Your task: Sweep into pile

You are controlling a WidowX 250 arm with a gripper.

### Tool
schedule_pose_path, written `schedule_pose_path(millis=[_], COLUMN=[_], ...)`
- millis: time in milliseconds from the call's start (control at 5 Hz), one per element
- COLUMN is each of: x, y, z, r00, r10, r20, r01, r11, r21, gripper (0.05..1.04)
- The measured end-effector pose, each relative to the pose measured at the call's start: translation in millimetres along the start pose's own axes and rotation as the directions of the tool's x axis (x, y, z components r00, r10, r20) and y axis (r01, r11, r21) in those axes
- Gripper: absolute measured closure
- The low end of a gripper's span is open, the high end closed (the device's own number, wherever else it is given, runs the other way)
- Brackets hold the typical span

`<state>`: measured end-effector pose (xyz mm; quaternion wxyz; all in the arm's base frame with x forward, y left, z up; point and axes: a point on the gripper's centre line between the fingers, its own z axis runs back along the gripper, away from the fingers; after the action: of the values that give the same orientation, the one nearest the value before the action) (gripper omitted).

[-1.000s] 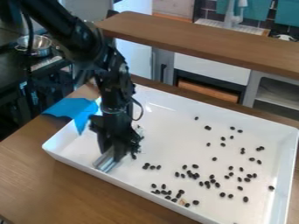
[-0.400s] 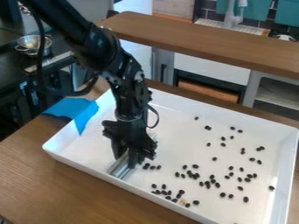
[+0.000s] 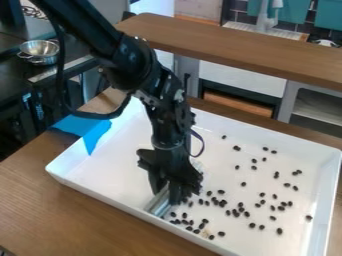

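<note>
A metal sweeping tool (image 3: pixel 159 202) is gripped in the hand (image 3: pixel 167 192), low at the near side of the white tray (image 3: pixel 107 172), its lower end set close to the near wall. The black beans (image 3: pixel 236 212) are spread to the right of the tool in the view, a few of them just beside it.

As a sweep into a pile, the work is judged to be at an early stage. No single heap is formed. Beans are gathered loosely near the near wall, where a small pale fragment (image 3: pixel 206 233) is mixed in among them, and a second loose group is seen a little further in. In both, gaps are left between many of the beans. The rest are strewn singly or in twos and threes towards the far and right sides, with one lone bean (image 3: pixel 308 217) lying well apart near the right wall.

Much is therefore left to be done: the two loose groups are to be merged, and the outlying beans are to be brought in from the far and right sides, probably by several separate strokes. Beans could be rolled past the tool's edge if it is pushed too fast. The tray is carried by a wooden bench (image 3: pixel 53 215).
</note>
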<state>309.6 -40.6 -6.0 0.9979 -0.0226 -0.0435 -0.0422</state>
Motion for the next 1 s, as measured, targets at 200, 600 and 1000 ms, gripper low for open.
schedule_pose_path(millis=[200, 600, 1000], x=[-0.9, -3.7, -11.0], y=[-6.9, -47.6, -79.2], z=[-0.7, -0.2, 1.2], r00=[1.0, 1.0, 1.0], r10=[0.011, 0.004, -0.002], r20=[0.007, 0.0, -0.031], r01=[-0.011, -0.004, -0.002], r11=[1.0, 0.997, 0.992], r21=[-0.015, -0.08, -0.126], gripper=[0.715, 0.715, 0.715])
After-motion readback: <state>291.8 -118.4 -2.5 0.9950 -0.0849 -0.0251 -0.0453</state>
